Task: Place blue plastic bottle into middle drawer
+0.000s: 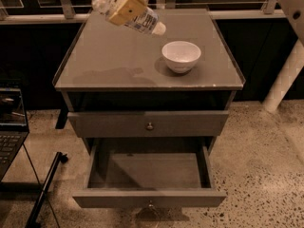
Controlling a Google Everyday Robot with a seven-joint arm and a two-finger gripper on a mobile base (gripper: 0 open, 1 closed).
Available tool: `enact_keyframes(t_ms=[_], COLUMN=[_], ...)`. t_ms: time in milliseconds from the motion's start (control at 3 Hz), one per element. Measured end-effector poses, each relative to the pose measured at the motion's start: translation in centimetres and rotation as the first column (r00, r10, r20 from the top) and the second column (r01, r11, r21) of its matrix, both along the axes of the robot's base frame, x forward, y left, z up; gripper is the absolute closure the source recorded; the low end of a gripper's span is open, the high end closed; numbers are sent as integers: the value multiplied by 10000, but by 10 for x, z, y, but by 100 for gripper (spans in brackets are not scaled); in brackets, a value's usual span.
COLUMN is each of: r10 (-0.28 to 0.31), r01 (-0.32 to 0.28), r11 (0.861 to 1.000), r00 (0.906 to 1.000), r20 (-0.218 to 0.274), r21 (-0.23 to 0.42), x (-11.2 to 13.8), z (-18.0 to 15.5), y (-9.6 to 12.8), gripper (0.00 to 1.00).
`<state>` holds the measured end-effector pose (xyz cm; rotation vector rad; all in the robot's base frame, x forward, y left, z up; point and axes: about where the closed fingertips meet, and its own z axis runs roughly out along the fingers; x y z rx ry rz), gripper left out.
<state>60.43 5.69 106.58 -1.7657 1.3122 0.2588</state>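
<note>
While it hangs over the rear left part of the cabinet top [114,56], the gripper [127,9] has its tan pads clamped across the middle of the bottle [145,22].

- Bottle: clear plastic, pale printed label, held in the air and tilted, with the white cap pointing down to the right, toward the bowl but apart from it.
- Bowl [181,56]: white, upright on the right half of the top.
- Upper drawer [190,123]: pushed in, round metal knob at centre.
- Middle drawer [152,171]: pulled well out below it, bare grey floor showing, nothing in it.
- Laptop [9,127]: at the left edge, partly cut off.
- Floor [256,165]: speckled stone.
- White post [285,80]: leaning at the right.
</note>
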Motion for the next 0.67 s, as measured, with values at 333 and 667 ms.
enact_keyframes(t_ms=[333,667], r10=[-470,-1349], r01=[469,1346], r11=[9988,9903], r00=[9989,9908], r20=[-70,68], r21=[-104,331], x=[-6,-32], z=[-11,-13], y=[-10,-25], gripper=[100,100])
